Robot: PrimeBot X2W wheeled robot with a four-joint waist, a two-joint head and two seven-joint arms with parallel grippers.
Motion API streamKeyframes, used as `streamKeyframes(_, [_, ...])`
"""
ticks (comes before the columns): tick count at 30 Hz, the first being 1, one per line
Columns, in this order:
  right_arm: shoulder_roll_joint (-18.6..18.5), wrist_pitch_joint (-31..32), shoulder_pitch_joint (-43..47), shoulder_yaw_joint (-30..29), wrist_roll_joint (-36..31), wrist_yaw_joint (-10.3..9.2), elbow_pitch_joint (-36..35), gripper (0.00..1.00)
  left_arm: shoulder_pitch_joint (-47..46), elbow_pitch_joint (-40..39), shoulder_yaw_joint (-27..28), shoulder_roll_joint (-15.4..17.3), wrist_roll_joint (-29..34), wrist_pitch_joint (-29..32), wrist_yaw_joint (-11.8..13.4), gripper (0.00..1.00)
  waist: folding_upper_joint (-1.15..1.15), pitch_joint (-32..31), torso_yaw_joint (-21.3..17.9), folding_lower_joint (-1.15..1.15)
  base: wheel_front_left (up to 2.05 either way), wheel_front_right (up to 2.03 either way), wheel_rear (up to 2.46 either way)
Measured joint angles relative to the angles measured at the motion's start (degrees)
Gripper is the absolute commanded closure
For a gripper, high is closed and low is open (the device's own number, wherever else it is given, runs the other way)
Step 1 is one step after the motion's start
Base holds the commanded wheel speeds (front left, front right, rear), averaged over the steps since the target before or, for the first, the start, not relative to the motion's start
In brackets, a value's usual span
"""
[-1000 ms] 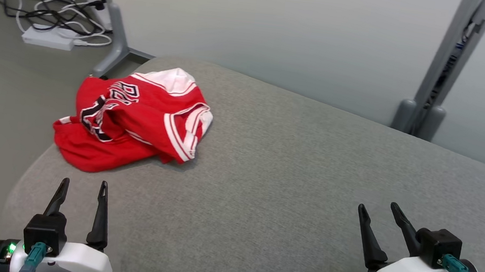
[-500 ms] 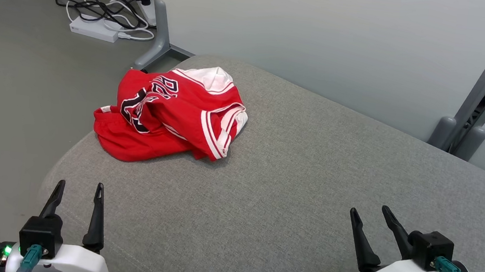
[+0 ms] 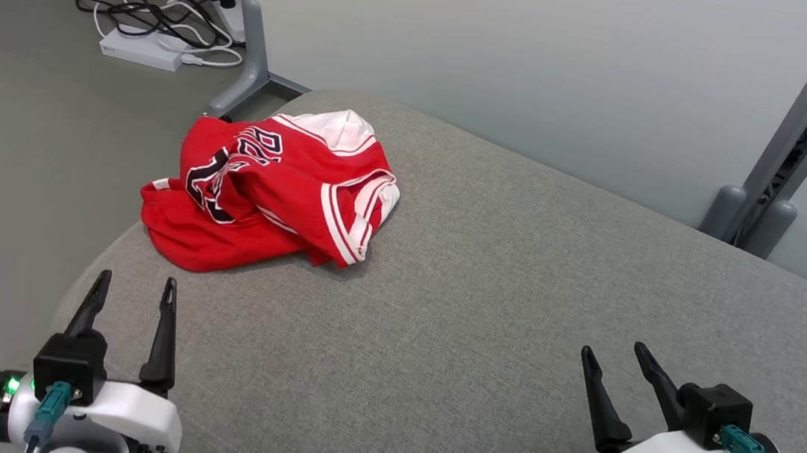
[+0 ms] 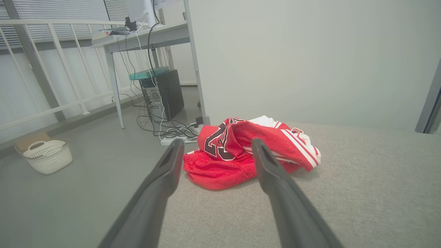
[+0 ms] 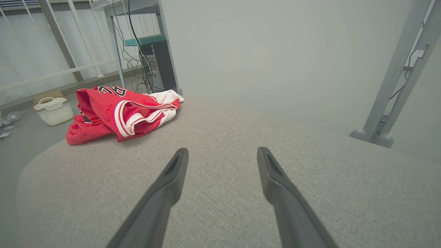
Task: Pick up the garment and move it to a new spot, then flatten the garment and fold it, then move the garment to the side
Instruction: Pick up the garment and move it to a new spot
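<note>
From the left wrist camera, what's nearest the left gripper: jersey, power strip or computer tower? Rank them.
1. Jersey, on the tabletop, straight ahead.
2. Power strip, on the floor just beyond.
3. Computer tower, farther back, left.

1. A tabletop (image 3: 483,325) covered with grey fabric, with a rounded corner.
2. A white power strip (image 3: 140,52) lies on the floor (image 3: 22,141) among tangled black and white cables (image 3: 134,3).
3. A white basket (image 4: 46,156) stands on the floor.
4. A dark computer tower (image 4: 165,94) stands under a desk (image 4: 151,34).
5. A pale partition panel (image 3: 541,61) stands behind the tabletop.
</note>
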Motion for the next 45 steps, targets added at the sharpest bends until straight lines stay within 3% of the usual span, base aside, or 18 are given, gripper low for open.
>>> streamKeyframes(16, [0.00,1.14,-1.22,0.31,-1.67,0.01,-1.04,0.00,-14.99,5.45,0.58,2.96,-1.20,1.24,-2.58,0.00,0.00,2.31,-5.97,0.00,0.00,0.00,0.00])
streamKeyframes(45, [-0.03,3.12,-6.49,1.79,-4.20,0.04,-3.25,0.00,-43.76,39.00,2.14,10.04,-7.71,4.30,-11.59,0.00,0.00,11.93,-19.22,0.00,0.00,0.00,0.00])
